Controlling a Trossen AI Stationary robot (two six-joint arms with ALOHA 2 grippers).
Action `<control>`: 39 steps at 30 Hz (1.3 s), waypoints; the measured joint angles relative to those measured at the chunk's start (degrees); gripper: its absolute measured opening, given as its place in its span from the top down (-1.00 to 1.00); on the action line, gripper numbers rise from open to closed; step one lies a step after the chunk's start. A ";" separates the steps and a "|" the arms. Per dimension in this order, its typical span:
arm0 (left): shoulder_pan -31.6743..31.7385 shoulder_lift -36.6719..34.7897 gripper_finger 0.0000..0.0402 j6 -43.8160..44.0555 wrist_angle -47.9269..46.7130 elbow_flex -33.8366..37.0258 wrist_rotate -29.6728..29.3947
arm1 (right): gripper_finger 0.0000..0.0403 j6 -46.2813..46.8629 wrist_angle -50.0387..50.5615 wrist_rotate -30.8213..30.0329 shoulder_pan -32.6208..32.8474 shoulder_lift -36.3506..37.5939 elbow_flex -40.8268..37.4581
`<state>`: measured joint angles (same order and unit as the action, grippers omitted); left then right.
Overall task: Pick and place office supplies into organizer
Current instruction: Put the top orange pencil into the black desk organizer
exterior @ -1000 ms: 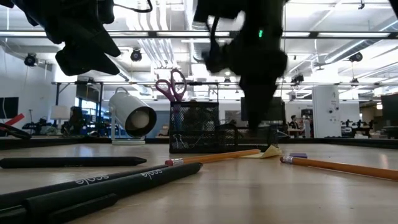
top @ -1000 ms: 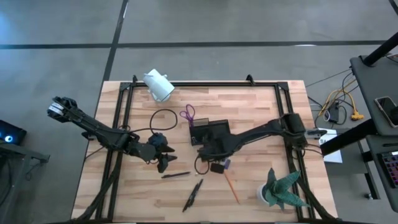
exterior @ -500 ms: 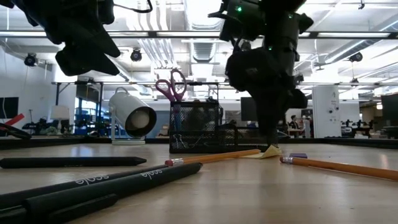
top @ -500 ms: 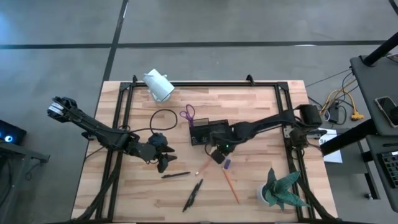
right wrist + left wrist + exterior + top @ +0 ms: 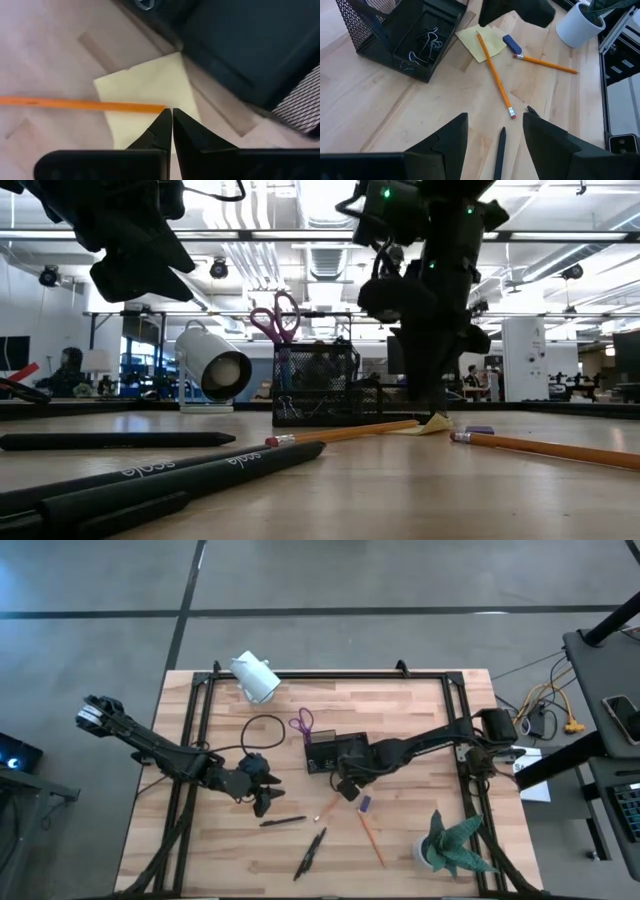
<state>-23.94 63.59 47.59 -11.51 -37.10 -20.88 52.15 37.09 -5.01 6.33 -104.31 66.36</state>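
Observation:
The dark mesh organizer (image 5: 335, 752) stands mid-table, with purple-handled scissors (image 5: 275, 315) sticking up out of it. In front of it a yellow sticky-note pad (image 5: 150, 85) lies flat, and an orange pencil (image 5: 82, 104) rests with one end on it. My right gripper (image 5: 171, 114) is shut and points steeply down, its tips right at that pencil end over the pad. My left gripper (image 5: 495, 145) hovers open above the table left of centre (image 5: 262, 798), with nothing between its fingers. Two black pens (image 5: 283, 822) (image 5: 311, 850) lie near the front. My right gripper's shut fingertips (image 5: 162, 122) come from above and stand at the pencil's end (image 5: 159, 106) on the sticky-note pad. I cannot tell whether they touch the pencil or the pad.
A second orange pencil (image 5: 545, 62) and a small blue eraser (image 5: 511, 44) lie right of the pad. A potted plant (image 5: 450, 845) stands at the front right and a white cylindrical lamp (image 5: 255, 677) at the back, left of centre. Black frame rails (image 5: 195, 740) run along the table's sides.
My right gripper has shifted a little toward the table's back and rolled about its own axis, ending over the sticky-note pad. It has kept still for the last half second. The pad and the pencil lie as before.

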 joint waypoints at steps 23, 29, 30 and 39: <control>0.00 0.02 0.14 0.07 0.07 0.02 0.01 | 0.96 -1.34 -1.95 0.52 -0.22 -2.35 -1.07; 0.00 0.02 0.14 0.07 0.07 0.02 0.01 | 0.96 -1.14 -3.33 0.42 -0.31 -2.48 -2.01; 0.00 0.02 0.14 0.09 0.07 0.02 0.01 | 0.96 -0.90 -3.59 0.37 -0.33 -2.48 -2.18; 0.00 0.02 0.14 -0.25 2.67 0.00 2.03 | 0.96 -0.23 -4.63 0.34 -0.35 -2.43 -2.82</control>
<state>-23.94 63.61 47.35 -8.84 -37.10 -18.84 51.92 32.45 -4.67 5.98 -106.74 63.55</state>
